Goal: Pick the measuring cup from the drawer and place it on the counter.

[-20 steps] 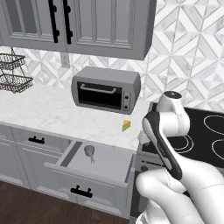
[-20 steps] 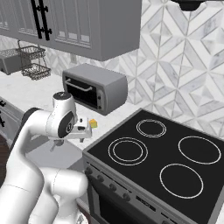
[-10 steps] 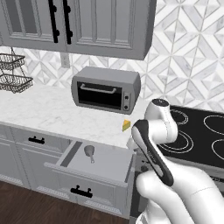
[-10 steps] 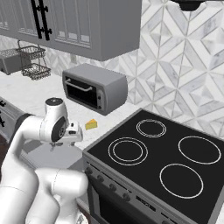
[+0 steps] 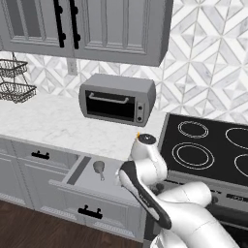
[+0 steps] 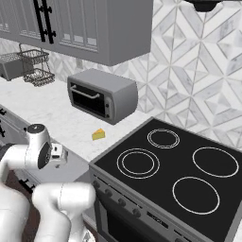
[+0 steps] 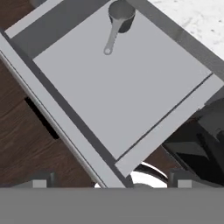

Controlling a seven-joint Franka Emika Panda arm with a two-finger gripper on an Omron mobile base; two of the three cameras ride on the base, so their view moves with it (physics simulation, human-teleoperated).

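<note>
Our gripper (image 7: 111,183) hangs over the open drawer (image 7: 131,100) with jaws fully apart, holding nothing. We see the measuring cup (image 7: 117,22) on the drawer bottom, near the counter (image 5: 58,123) side. It looks light, stiff, slippery metal; we would pinch the bowl rim. Our arm bends downward.

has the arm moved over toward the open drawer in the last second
Yes. In the left base view the arm has swung left and down, from in front of the stovetop to the right end of the open drawer, right of the measuring cup.
</note>
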